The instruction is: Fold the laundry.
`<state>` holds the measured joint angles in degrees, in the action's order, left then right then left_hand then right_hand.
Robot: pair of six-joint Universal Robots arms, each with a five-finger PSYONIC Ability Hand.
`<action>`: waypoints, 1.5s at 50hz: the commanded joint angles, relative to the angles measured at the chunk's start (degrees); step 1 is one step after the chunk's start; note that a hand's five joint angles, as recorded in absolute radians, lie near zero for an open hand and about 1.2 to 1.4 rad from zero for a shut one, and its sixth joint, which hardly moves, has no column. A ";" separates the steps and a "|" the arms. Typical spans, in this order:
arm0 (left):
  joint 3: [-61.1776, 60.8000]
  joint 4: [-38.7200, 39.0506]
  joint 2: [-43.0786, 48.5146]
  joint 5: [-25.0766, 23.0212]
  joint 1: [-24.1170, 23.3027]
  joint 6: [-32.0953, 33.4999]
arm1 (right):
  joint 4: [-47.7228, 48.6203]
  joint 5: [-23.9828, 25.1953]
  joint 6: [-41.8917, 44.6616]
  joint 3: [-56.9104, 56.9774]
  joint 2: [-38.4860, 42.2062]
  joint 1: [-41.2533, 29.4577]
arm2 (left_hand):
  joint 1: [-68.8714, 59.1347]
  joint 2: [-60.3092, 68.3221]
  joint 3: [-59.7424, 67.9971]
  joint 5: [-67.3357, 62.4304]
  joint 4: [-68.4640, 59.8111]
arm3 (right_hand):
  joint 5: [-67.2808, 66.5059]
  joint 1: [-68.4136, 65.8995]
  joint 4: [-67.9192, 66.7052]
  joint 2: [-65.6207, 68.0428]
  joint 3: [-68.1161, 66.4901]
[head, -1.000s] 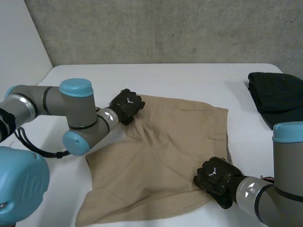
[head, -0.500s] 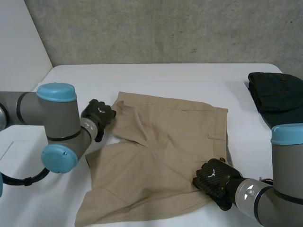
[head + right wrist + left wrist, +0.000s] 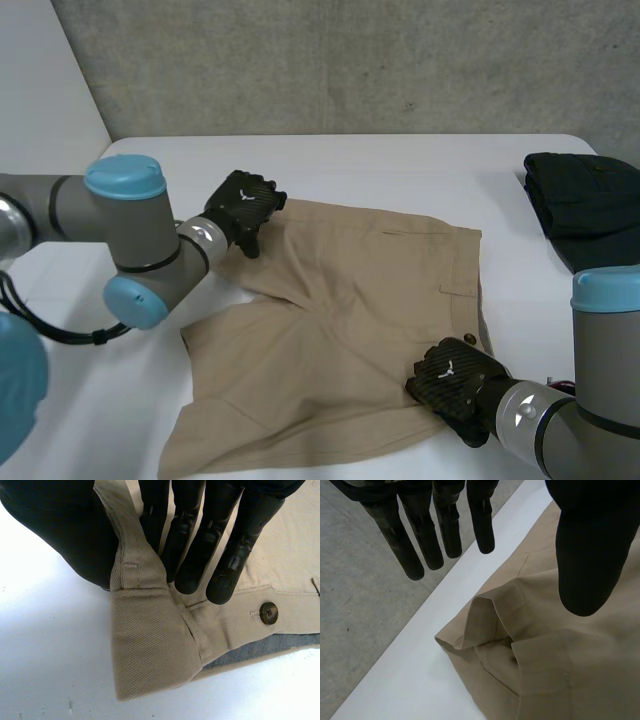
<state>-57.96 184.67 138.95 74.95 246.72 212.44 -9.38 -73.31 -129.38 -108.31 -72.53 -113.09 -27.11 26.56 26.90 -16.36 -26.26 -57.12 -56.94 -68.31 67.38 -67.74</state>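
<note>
right robot hand (image 3: 452, 383) is pinching the shorts (image 3: 345, 300) by the waistband, likely to fold; left robot hand (image 3: 243, 206) is hovering released nearby.

A white surface (image 3: 400, 170) spreads across the head view, its far edge running straight below a grey concrete wall (image 3: 350, 60) that is mottled and pitted with small holes. At the left of that view a plain white panel (image 3: 40, 100) stands slanting up beside the wall. At the far right of the surface lies a dark folded pile of cloth (image 3: 585, 205), black, stacked flat and reaching past the edge of the view. In the left wrist view the surface (image 3: 420, 680) shows as a white band, with rough grey concrete (image 3: 360, 605) beyond its edge. In the right wrist view the surface (image 3: 50, 670) is bare white with a few tiny specks.
</note>
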 commanded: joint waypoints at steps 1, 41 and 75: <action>9.69 -3.34 7.47 0.02 -0.01 -0.09 | 0.42 0.01 0.00 -0.23 0.02 0.24 | -12.69 13.23 12.90 -13.44 -13.53 | -12.88 -23.06 -11.69 12.62 -12.26; 0.56 -2.91 2.11 2.13 1.30 0.61 | 1.21 -0.07 0.00 -0.32 1.61 0.16 | -20.45 20.99 20.66 -21.20 -21.29 | -12.88 -23.06 -11.69 12.62 -12.26; 3.91 -3.08 6.25 6.86 1.30 2.18 | 2.00 -0.25 0.00 -0.23 1.96 0.33 | -52.89 53.44 53.10 -53.64 -53.74 | -12.88 -23.06 -11.69 12.62 -12.26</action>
<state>-53.04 181.65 146.45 78.44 248.10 213.34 -7.37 -73.54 -129.38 -108.57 -70.58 -112.76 -65.59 68.27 67.91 -55.67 -68.53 -57.12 -56.94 -68.31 67.74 -67.74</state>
